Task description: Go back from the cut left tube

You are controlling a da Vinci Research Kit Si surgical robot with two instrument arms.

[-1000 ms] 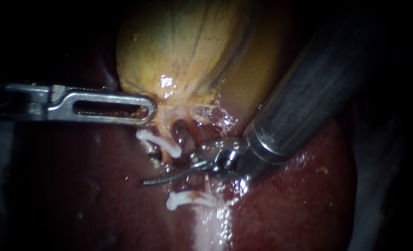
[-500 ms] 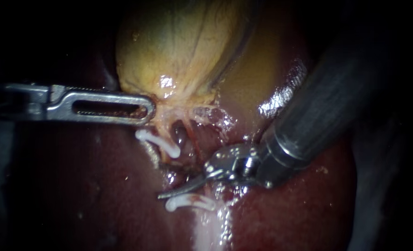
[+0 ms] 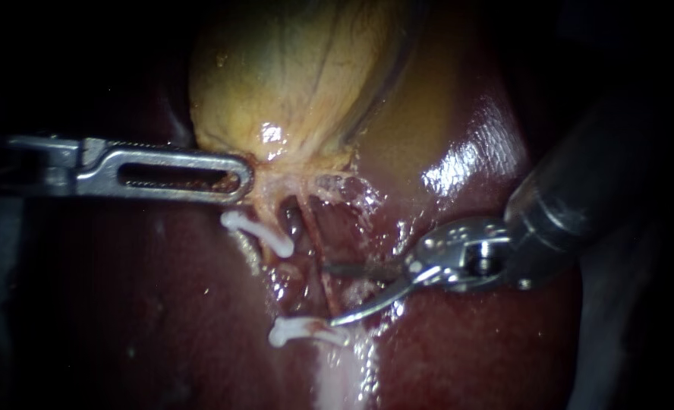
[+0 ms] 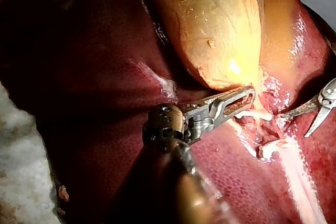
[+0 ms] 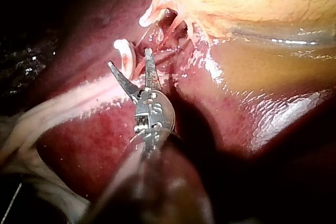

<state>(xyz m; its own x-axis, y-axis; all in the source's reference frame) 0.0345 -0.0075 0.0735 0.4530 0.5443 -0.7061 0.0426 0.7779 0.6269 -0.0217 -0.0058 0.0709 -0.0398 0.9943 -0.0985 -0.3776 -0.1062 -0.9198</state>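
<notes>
Landmark: the gallbladder [image 3: 291,83], pale yellow on the dark red liver [image 3: 474,357]. We place everything else by it.
Cut left tube: just below the gallbladder's narrow end. Its stump [image 3: 292,220] shows as a pale, pinkish-orange nub, and a gap separates it from the far end.
Upper clip: white [image 3: 257,231], lying against the stump, the closer of the two clips to the gallbladder.
Lower clip: white [image 3: 300,330], across the gap and farther from the gallbladder, at the head of a pale band [image 3: 341,380].
Second tube: a thin reddish strand [image 3: 316,250] running from the gallbladder's narrow end past the stump, whole as far as we can see.
Left instrument: jaws [image 3: 234,178] pressed together on the pale edge of the gallbladder's narrow end.
Right instrument: blades [image 3: 343,294] spread and pinching nothing, off to the side of the gap and clear of the stump. One tip lies just beside the lower clip; the other reaches toward the second tube, and we cannot tell whether it touches.
</notes>
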